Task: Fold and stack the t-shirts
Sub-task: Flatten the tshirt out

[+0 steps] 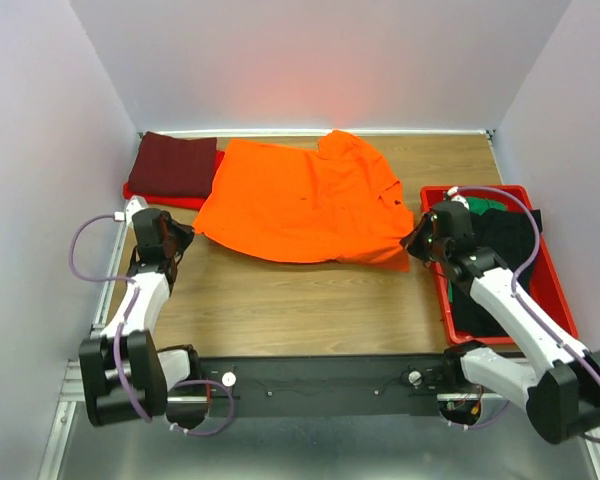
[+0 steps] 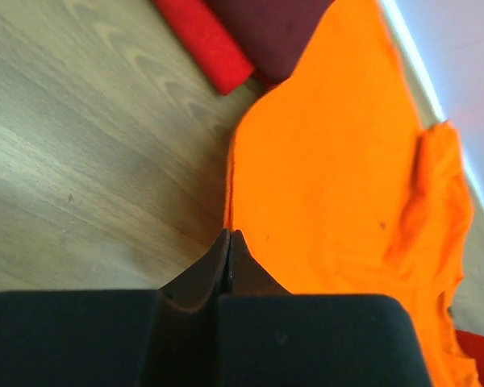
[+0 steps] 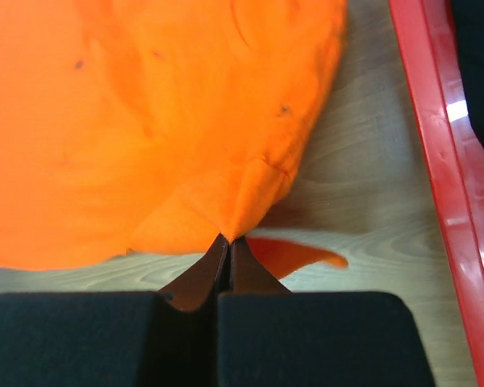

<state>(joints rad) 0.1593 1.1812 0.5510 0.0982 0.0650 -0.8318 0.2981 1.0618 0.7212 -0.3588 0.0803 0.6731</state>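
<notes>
Five t-shirts are in view, one of each colour. The orange t-shirt (image 1: 300,200) lies spread across the back middle of the wooden table (image 1: 300,300), rumpled along its right side. The maroon t-shirt (image 1: 175,165) sits folded on top of the red t-shirt (image 1: 165,198) in the back left corner, just beside the orange one. The black t-shirt (image 1: 505,235) and the green t-shirt (image 1: 485,206) lie inside the single red tray (image 1: 557,290) at the right. Of the two grippers, the right gripper (image 1: 410,243) is pinched together on the orange shirt's near right corner, the cloth drawn to a peak at its tips. The left gripper (image 1: 187,237) is closed at the shirt's near left edge; cloth sits between its fingers.
</notes>
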